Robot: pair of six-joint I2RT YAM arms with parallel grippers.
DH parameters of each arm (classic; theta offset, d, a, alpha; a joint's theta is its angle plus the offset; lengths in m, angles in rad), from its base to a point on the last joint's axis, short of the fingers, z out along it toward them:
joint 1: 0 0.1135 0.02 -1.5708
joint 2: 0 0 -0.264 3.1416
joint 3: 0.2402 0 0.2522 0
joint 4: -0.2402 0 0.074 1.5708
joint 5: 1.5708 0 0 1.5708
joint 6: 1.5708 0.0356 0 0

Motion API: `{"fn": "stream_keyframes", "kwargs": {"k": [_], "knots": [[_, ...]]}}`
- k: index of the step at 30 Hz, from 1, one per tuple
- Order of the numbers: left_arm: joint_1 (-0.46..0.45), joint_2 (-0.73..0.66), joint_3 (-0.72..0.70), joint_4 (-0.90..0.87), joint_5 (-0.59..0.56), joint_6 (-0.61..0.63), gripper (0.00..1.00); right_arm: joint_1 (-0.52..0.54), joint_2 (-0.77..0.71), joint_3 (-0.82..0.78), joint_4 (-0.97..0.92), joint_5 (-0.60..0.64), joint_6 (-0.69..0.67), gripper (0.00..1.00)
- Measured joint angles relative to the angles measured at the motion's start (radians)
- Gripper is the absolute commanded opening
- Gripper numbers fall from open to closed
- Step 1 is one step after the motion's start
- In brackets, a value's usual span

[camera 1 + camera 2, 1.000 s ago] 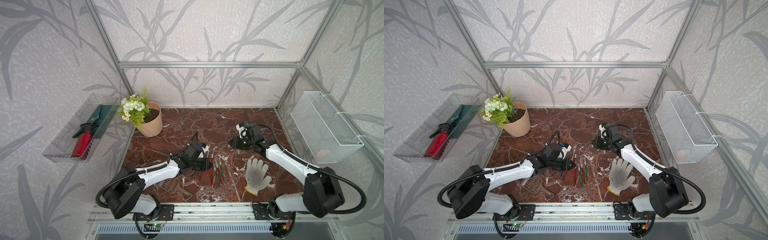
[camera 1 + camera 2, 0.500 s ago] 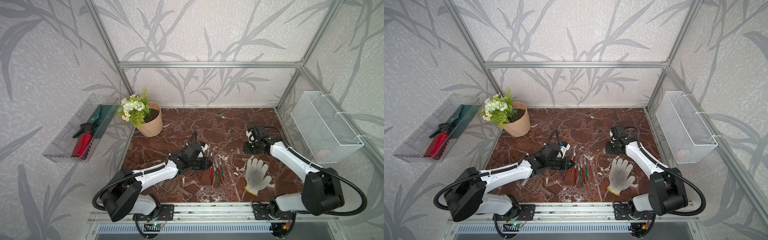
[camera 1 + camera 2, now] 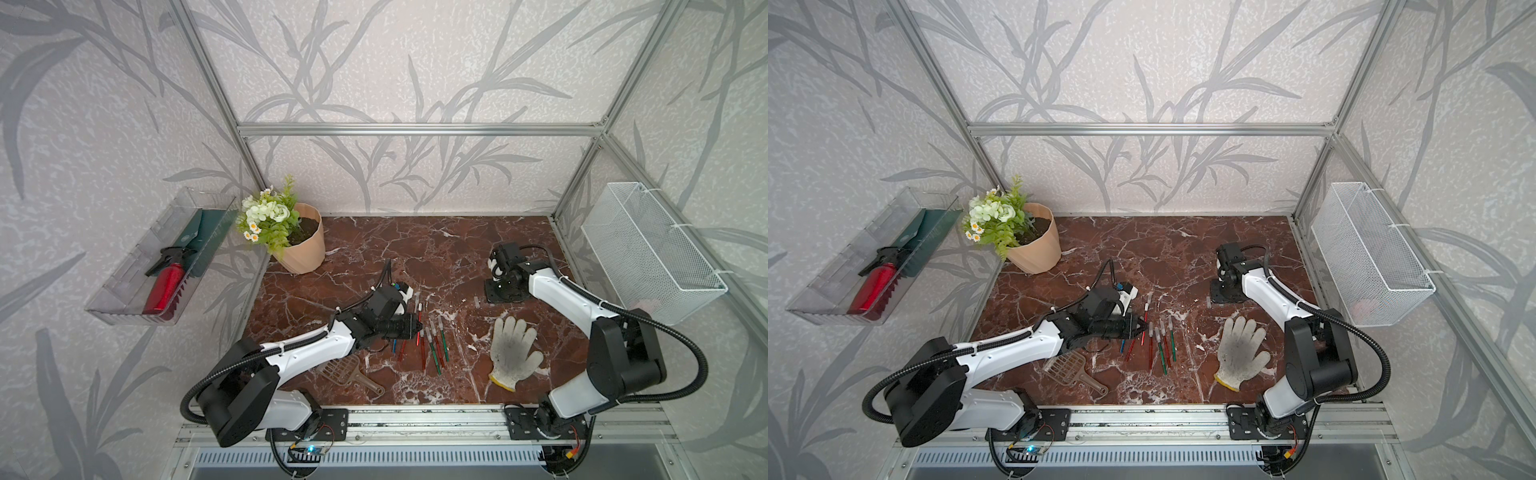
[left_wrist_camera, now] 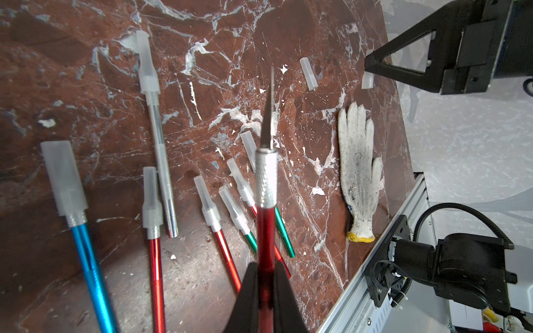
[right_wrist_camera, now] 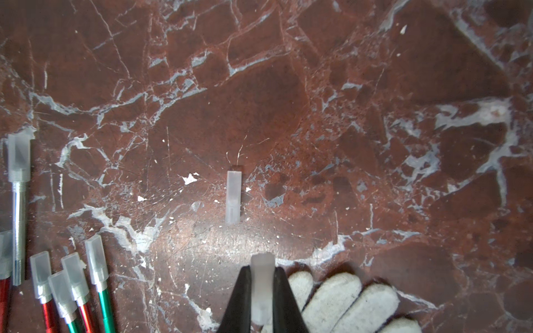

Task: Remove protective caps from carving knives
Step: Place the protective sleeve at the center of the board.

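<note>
- The red knife (image 4: 266,230) is pinched by its handle in the left claw (image 4: 266,268), just above the table. Its blade is now bare and points toward the back of the table.
- Its cap (image 5: 262,288) has come away. The right claw (image 5: 262,270) is clamped narrow on it and has swung off toward the table's right side, so the two claws are well apart. I'd say this knife is done, bar dropping the cap.
- A loose cap (image 5: 233,197) already lies on the marble just ahead of the right claw, which looks a fair spot for the second.
- Some seven capped knives (image 4: 151,201) lie fanned under and beside the left claw, so most of the job is left.
- The glove (image 3: 513,349) has its fingertips right by the right claw.
- For room, the table (image 3: 415,249) is bare toward the back, between the flower pot (image 3: 301,245) and the right arm. The right edge and frame post are close to that arm.
- The scoop (image 3: 349,374) lies near the front edge, beside the left arm.
- The naked blade is the thing to mind.
</note>
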Motion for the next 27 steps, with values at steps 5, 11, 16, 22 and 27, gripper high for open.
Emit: {"fn": "stream_keyframes", "kwargs": {"k": [5, 11, 16, 22, 27], "knots": [[0.000, 0.000, 0.000, 0.000, -0.002, 0.000, 0.04, 0.000, 0.051, 0.029, -0.002, 0.004, -0.012, 0.13], [0.000, 0.000, 0.000, 0.000, -0.008, 0.000, 0.04, 0.000, 0.102, 0.050, 0.001, 0.003, -0.013, 0.14], [0.001, 0.000, -0.001, -0.001, -0.014, 0.000, 0.04, 0.000, 0.146, 0.062, 0.006, 0.002, -0.012, 0.14], [0.001, 0.000, -0.013, -0.006, -0.017, -0.001, 0.04, 0.003, 0.186, 0.068, 0.010, 0.000, -0.012, 0.14], [0.001, 0.000, -0.013, -0.009, -0.017, -0.001, 0.04, 0.004, 0.203, 0.068, 0.014, 0.000, -0.012, 0.14]]}}
